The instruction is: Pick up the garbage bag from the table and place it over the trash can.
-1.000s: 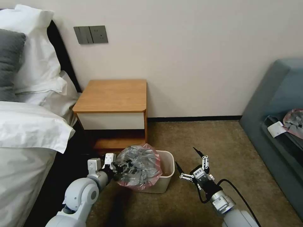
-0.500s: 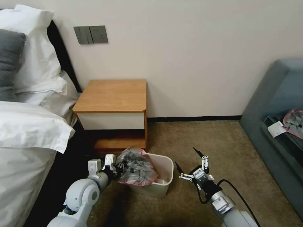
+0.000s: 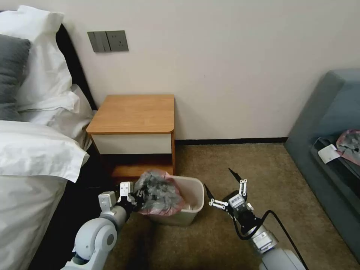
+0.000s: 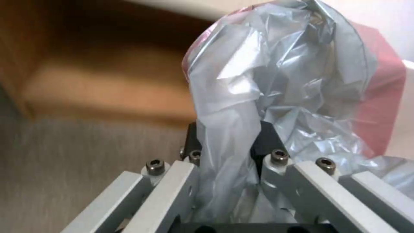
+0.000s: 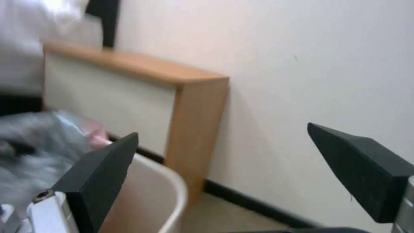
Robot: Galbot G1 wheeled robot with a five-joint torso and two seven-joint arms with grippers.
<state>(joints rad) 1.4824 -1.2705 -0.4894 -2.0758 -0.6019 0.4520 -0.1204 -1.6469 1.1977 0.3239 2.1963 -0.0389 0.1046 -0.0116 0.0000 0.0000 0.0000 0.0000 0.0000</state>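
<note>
I see white pillows (image 3: 35,56) and a grey pillow (image 3: 11,75) on the bed (image 3: 30,180), grey wall switches (image 3: 107,41) above, brown carpet (image 3: 240,161), and a grey-blue sofa (image 3: 330,123) holding a grey-pink plastic bundle (image 3: 349,144) beside a white paper slip (image 3: 327,153).

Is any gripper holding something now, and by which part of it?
The left gripper pinches a gathered fold of the garbage bag. The right gripper is open, holding nothing.

head: high, forward-down, far | left wrist: close behind left gripper (image 4: 226,139), along fingers | right wrist: behind right gripper (image 5: 224,168) | shared: garbage bag (image 3: 157,193), trash can (image 5: 159,194)
</note>
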